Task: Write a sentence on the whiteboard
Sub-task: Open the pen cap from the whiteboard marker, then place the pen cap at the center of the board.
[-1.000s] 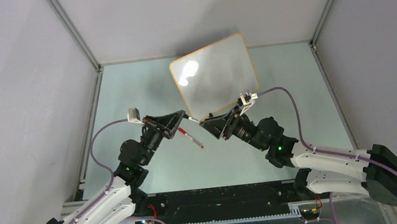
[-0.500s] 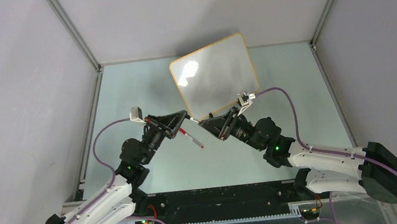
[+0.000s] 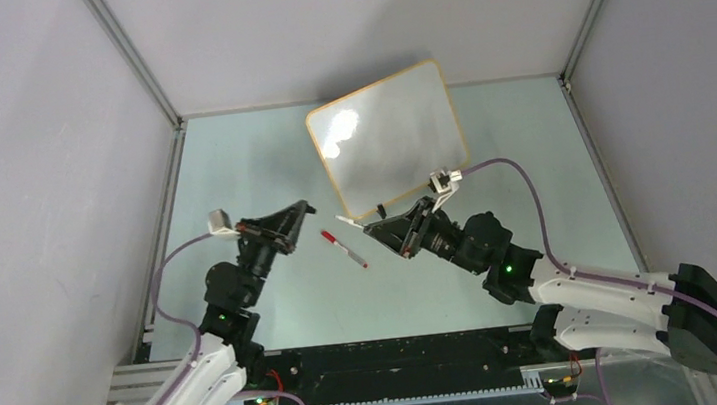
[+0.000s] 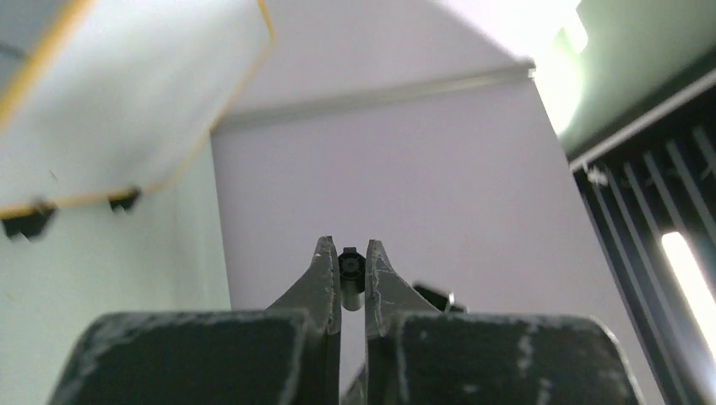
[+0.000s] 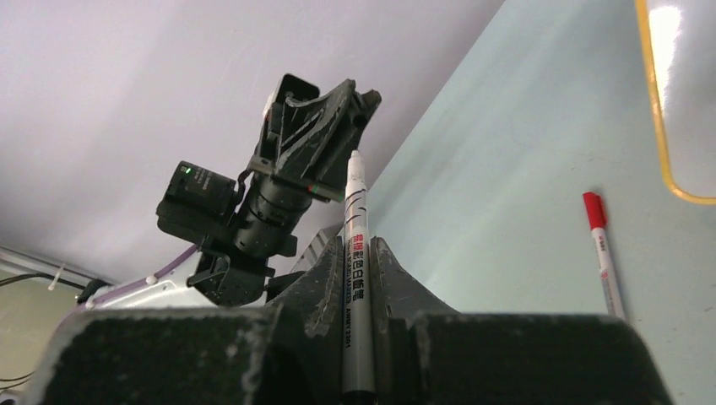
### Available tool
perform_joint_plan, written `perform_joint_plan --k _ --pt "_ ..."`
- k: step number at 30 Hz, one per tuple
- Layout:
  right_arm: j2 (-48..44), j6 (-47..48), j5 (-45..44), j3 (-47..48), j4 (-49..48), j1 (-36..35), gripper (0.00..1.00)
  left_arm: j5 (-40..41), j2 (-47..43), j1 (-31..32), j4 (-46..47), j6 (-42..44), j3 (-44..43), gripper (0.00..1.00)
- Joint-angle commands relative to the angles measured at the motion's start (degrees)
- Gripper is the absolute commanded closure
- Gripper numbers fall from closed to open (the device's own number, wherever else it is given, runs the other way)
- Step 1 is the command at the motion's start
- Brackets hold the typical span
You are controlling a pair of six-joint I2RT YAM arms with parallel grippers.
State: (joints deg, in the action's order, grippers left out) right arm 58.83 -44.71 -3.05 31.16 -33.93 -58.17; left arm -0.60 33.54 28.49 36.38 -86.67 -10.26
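The whiteboard [image 3: 388, 139] lies tilted at the table's far middle, orange-framed, its face showing only glare. The sentence is out of view. My right gripper [image 3: 369, 225] is shut on a grey marker [image 5: 355, 194] just in front of the board's near edge. The marker's bare tip [image 3: 343, 220] points left. My left gripper [image 3: 303, 207] sits a short way to the left of that tip. In the left wrist view it [image 4: 348, 246] is shut on a small black cap [image 4: 351, 268]. The whiteboard [image 4: 127, 93] fills that view's upper left.
A red-capped marker [image 3: 343, 248] lies on the green table between the two grippers, and the right wrist view shows it [image 5: 603, 253] too. Grey walls close in the table on the left, right and back.
My right gripper has shut on the grey marker. My left arm has drawn back to the left with the black cap, opening a gap between the two grippers.
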Motion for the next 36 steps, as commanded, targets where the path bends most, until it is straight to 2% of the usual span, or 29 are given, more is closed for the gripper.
perform_joint_plan --k 1,4,8,12,15,18,26,31,36 --pt "-5.27 2.36 -1.13 0.27 5.36 0.58 1.00 -2.47 -4.34 -9.94 -6.48 -0.59 0.04 1.00" --pt "-8.29 2.39 -0.63 -1.03 8.81 1.29 1.00 -4.95 -5.81 -15.79 -8.30 -0.06 0.99 1.00" --pt "-11.83 2.89 0.33 -1.45 15.90 3.34 1.00 -5.37 -6.66 -18.75 -13.29 5.12 0.35 1.00" --pt "-15.14 4.46 0.10 -1.45 23.93 5.91 1.00 -1.65 -5.70 -18.88 -34.63 17.87 -4.35 1.00" --pt "-16.36 5.61 1.43 -1.44 28.65 8.41 1.00 -0.30 -2.99 -18.86 -43.38 27.58 -6.95 1.00" --pt "-16.52 7.33 3.86 -1.45 32.91 11.08 1.00 0.09 0.51 -18.91 -49.02 32.77 -7.19 1.00" --pt "-14.65 11.80 4.97 0.36 39.51 12.71 1.00 6.71 3.79 -18.07 -55.30 38.76 -6.12 1.00" --pt "-13.67 13.38 3.89 1.35 41.87 13.01 1.00 12.66 10.21 -12.73 -58.01 40.81 -8.71 1.00" --pt "-13.81 13.15 1.23 1.38 43.23 13.01 1.00 14.39 18.19 -8.42 -57.24 41.63 -10.83 1.00"
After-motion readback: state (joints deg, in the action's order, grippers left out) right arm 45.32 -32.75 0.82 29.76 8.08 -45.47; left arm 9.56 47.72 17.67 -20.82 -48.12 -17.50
